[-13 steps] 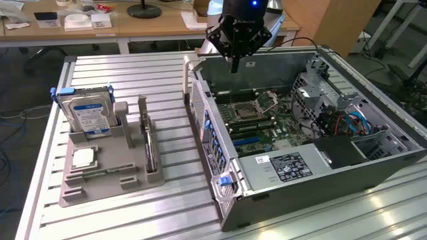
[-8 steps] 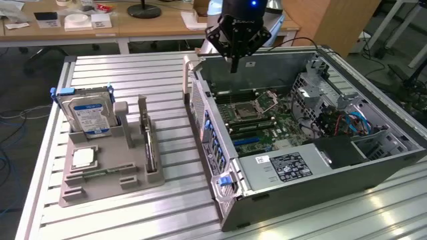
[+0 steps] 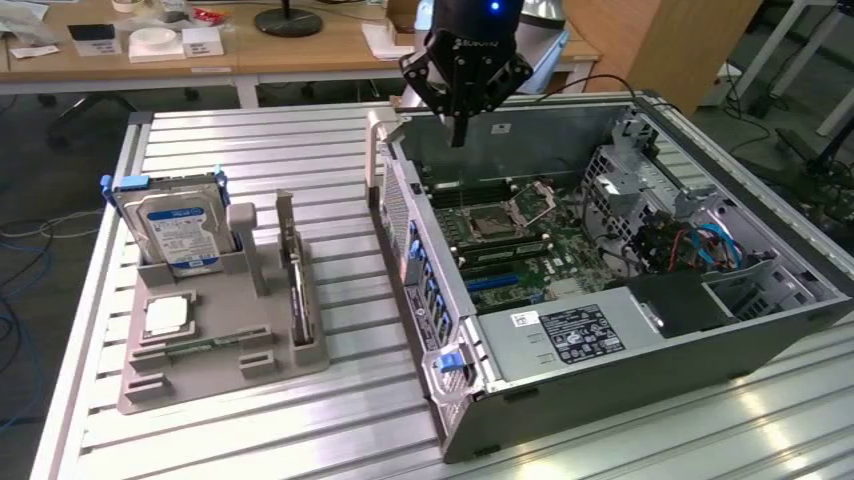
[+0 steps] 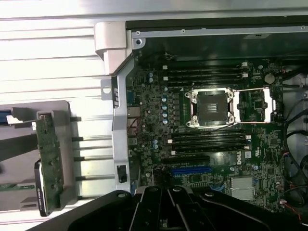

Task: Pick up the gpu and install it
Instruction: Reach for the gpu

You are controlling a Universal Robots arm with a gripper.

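Note:
The gpu (image 3: 296, 292) stands on edge in a slot of the grey holder (image 3: 274, 362) on the exterior view's left, a thin dark card seen edge-on. The wrist view shows it from above as a narrow green-faced board (image 4: 50, 159). My gripper (image 3: 458, 132) hangs shut and empty above the far end of the open computer case (image 3: 601, 345), well off to the right of the gpu. Its dark fingers (image 4: 168, 209) show over the motherboard (image 4: 211, 139), near the blue expansion slot (image 4: 191, 170).
The holder also carries a silver hard drive with a blue-white label (image 3: 180, 232), a square processor chip (image 3: 167, 315) and a green memory stick (image 3: 200, 348). Everything rests on a ribbed metal table (image 3: 320, 190). Cables and drive bays (image 3: 694, 240) crowd the case's right side.

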